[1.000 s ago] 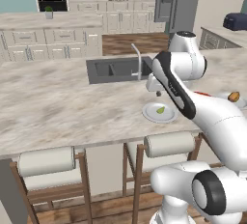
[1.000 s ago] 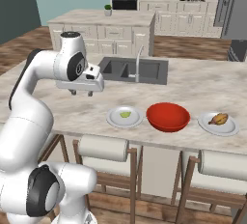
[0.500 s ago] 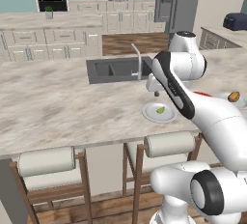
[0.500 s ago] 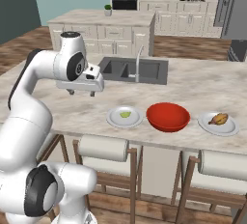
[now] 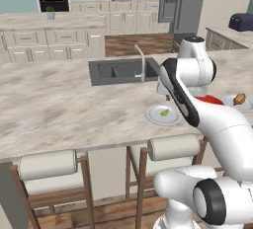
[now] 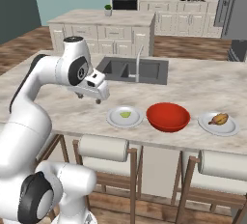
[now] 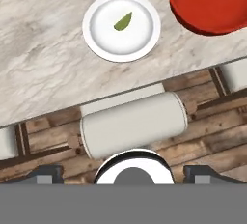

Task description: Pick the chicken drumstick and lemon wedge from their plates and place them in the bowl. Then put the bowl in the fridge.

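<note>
My gripper [image 6: 91, 98] is spread wide and holds nothing, hovering above the counter [image 6: 202, 85]. So picking can begin: the bowl [image 6: 168, 116] sits empty, the chicken drumstick [image 6: 219, 119] and lemon wedge [image 7: 123, 21] untouched on their plates.

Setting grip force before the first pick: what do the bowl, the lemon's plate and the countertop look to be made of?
The bowl looks like glazed ceramic or hard plastic: uniform red with a glossy sheen. The plate under the lemon wedge looks like matte white ceramic, flat with a slight rim; it could be plastic. The countertop looks like polished stone: beige with grey marble-like veining.
</note>
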Robot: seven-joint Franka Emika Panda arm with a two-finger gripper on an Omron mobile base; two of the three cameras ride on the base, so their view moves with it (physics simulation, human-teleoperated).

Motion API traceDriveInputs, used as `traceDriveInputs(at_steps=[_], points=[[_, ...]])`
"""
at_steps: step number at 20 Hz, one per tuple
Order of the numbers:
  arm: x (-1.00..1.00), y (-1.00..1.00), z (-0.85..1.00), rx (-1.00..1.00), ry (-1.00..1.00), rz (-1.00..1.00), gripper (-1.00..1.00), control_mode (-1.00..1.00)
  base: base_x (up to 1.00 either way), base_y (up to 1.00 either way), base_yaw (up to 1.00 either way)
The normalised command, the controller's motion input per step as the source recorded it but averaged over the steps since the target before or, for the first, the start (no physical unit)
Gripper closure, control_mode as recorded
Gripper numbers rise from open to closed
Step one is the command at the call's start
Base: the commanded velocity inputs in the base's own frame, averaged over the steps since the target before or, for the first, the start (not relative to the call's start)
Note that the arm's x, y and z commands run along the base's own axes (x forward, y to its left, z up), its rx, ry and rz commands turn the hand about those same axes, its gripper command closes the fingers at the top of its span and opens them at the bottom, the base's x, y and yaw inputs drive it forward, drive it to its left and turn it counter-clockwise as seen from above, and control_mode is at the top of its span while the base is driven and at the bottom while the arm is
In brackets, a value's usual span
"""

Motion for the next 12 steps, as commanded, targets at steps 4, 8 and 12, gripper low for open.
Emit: traceDriveInputs(at_steps=[4, 8, 12], points=[[0.0, -0.22, -0.21, -0.03, -0.05, -0.64, -1.0, -1.0, 0.0, 0.0, 0.0], [0.09, -0.24, -0.18, -0.02, -0.01, -0.42, -1.0, -1.0, 0.0, 0.0, 0.0], [0.28, -0.19, -0.16, 0.01, 0.01, -0.16, -1.0, -1.0, 0.0, 0.0, 0.0]])
